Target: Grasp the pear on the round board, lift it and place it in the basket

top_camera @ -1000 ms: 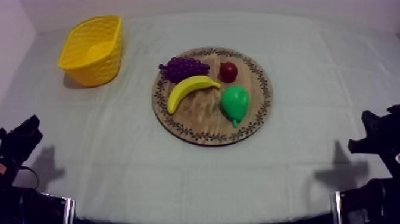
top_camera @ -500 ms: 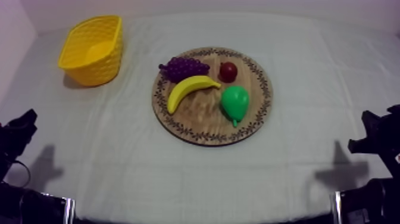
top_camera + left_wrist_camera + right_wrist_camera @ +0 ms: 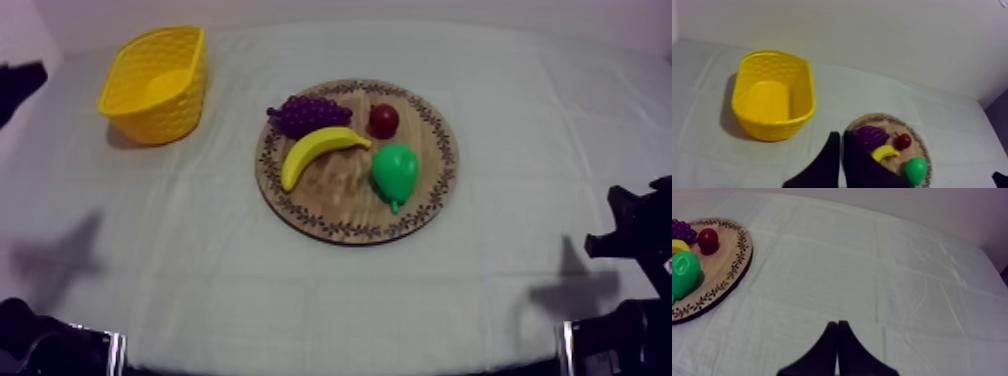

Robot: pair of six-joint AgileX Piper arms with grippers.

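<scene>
With my left tool and right tool both pinched narrow on nothing, the pear lies on the board, back-right of the left, ahead-left of the right, stalk end toward me, nearer the right I judge.

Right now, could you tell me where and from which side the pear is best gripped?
Probably take the pear by its broad body, from above, closing across its width: it lies flat on the board, tapering toward the near rim, with the banana close alongside.
</scene>
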